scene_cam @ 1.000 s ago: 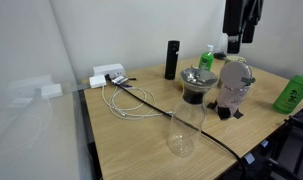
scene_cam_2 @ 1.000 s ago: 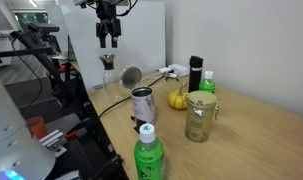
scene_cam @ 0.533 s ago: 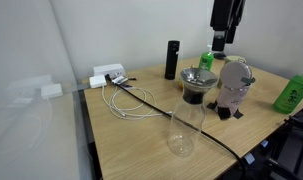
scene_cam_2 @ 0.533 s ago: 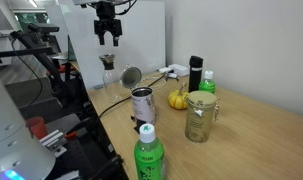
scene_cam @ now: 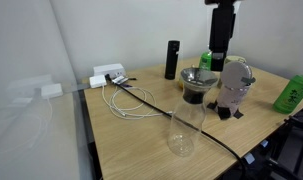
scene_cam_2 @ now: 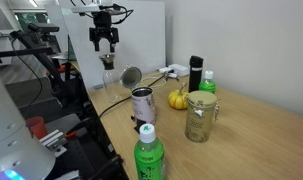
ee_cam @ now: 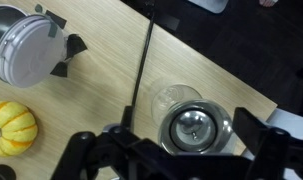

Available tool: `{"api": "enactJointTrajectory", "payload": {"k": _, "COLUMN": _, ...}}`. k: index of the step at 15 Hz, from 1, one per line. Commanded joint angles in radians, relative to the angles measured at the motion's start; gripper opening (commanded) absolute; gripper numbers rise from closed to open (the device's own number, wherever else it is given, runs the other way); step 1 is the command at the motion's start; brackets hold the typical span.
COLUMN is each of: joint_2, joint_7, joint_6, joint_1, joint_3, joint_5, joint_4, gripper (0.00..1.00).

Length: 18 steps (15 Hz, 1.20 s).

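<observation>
Wooden tabletop [scene_cam: 131, 140] fills the room here, and high over it hangs the gripper [scene_cam_2: 105, 44], pointing straight down with its fingers [scene_cam_2: 98, 44] spread wide and nothing between them. It touches nothing.

In the wrist view the gripper [ee_cam: 178, 160] looks down on two things, one on top of the other. One is the clear glass carafe [ee_cam: 169, 100], standing upright. The other is the dripper [ee_cam: 194, 125], with its metal filter showing in the middle, sitting in the mouth of the carafe. In an exterior view the carafe [scene_cam: 181, 125] stands near the table's edge, with the dripper [scene_cam: 196, 82] on top of it and the gripper [scene_cam: 218, 64] above that.

Next in size is the silver canister [scene_cam: 234, 85], just at three o'clock of the dripper. The tan canister [scene_cam_2: 200, 115] is well off toward the far side. One green bottle [scene_cam: 294, 92] is out at the table's edge, another green bottle [scene_cam: 206, 58] is at the back, and the black bottle [scene_cam: 172, 58] stands upright at eleven o'clock of the dripper.

Smaller again, a yellow gourd [ee_cam: 11, 125] lies at nine o'clock in the wrist view. White adapters [scene_cam: 109, 75] sit at the far corner. A black cable [ee_cam: 143, 70] runs across the wood past the carafe.
</observation>
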Motion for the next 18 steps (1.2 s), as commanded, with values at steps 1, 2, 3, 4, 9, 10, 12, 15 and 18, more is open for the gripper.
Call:
{"api": "enactJointTrajectory", "payload": {"k": 1, "joint_2": 0.002, "joint_7": 0.001, "joint_6": -0.003, "joint_1": 0.004, "joint_3": -0.001, "joint_5": -0.008, "joint_4": 0.007, "gripper": 1.00}}
{"api": "enactJointTrajectory", "payload": {"k": 2, "joint_2": 0.002, "joint_7": 0.001, "joint_6": -0.003, "joint_1": 0.004, "joint_3": -0.001, "joint_5": -0.012, "joint_4": 0.010, "gripper": 1.00}}
{"api": "enactJointTrajectory", "payload": {"k": 3, "joint_2": 0.002, "joint_7": 0.001, "joint_6": -0.003, "joint_1": 0.004, "joint_3": -0.002, "joint_5": -0.013, "joint_4": 0.011, "gripper": 1.00}}
{"api": "enactJointTrajectory", "payload": {"k": 4, "joint_2": 0.002, "joint_7": 0.001, "joint_6": -0.003, "joint_1": 0.004, "joint_3": -0.002, "joint_5": -0.014, "joint_4": 0.011, "gripper": 1.00}}
{"api": "enactJointTrajectory", "payload": {"k": 9, "joint_2": 0.007, "joint_7": 0.002, "joint_6": 0.010, "joint_1": 0.017, "joint_3": 0.011, "joint_5": -0.011, "joint_4": 0.017, "gripper": 1.00}}
{"api": "enactJointTrajectory", "payload": {"k": 10, "joint_2": 0.009, "joint_7": 0.000, "joint_6": 0.013, "joint_1": 0.022, "joint_3": 0.015, "joint_5": -0.006, "joint_4": 0.020, "gripper": 1.00}}
{"api": "enactJointTrajectory", "payload": {"k": 12, "joint_2": 0.010, "joint_7": 0.004, "joint_6": 0.021, "joint_1": 0.032, "joint_3": 0.024, "joint_5": -0.012, "joint_4": 0.021, "gripper": 1.00}}
{"api": "enactJointTrajectory", "payload": {"k": 15, "joint_2": 0.019, "joint_7": 0.011, "joint_6": 0.061, "joint_1": 0.038, "joint_3": 0.030, "joint_5": -0.025, "joint_4": 0.018, "gripper": 1.00}}
{"api": "enactJointTrajectory", "payload": {"k": 18, "joint_2": 0.037, "joint_7": 0.013, "joint_6": 0.098, "joint_1": 0.039, "joint_3": 0.034, "joint_5": -0.029, "joint_4": 0.023, "gripper": 1.00}}
